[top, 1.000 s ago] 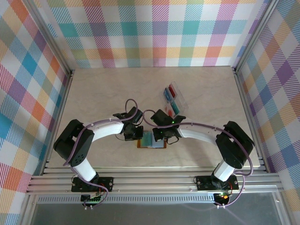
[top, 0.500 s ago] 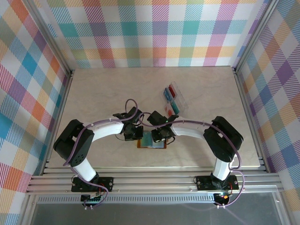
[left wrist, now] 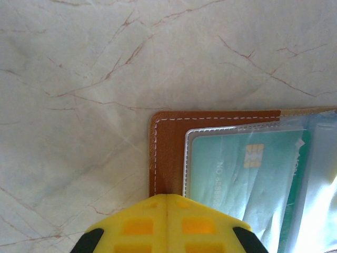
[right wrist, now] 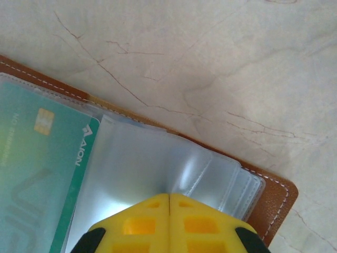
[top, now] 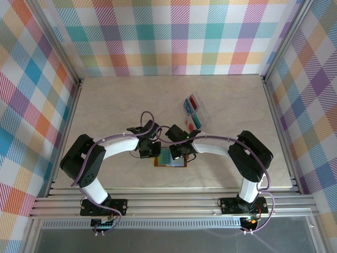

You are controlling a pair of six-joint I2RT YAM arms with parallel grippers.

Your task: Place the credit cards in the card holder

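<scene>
One teal-green card (left wrist: pixel 242 168) sits pocketed in the open card holder (left wrist: pixel 166 153), left fingers (left wrist: pixel 142 226) and right fingers (right wrist: pixel 195 224) pinched together empty above it, other credit cards (top: pixel 192 108) waiting in the clear tray (top: pixel 206 118).

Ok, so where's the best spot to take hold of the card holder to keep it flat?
The card holder lies open and flat on the table, so come from above at its bare leather border beside the teal card; that probably leaves the clear pockets free.
</scene>
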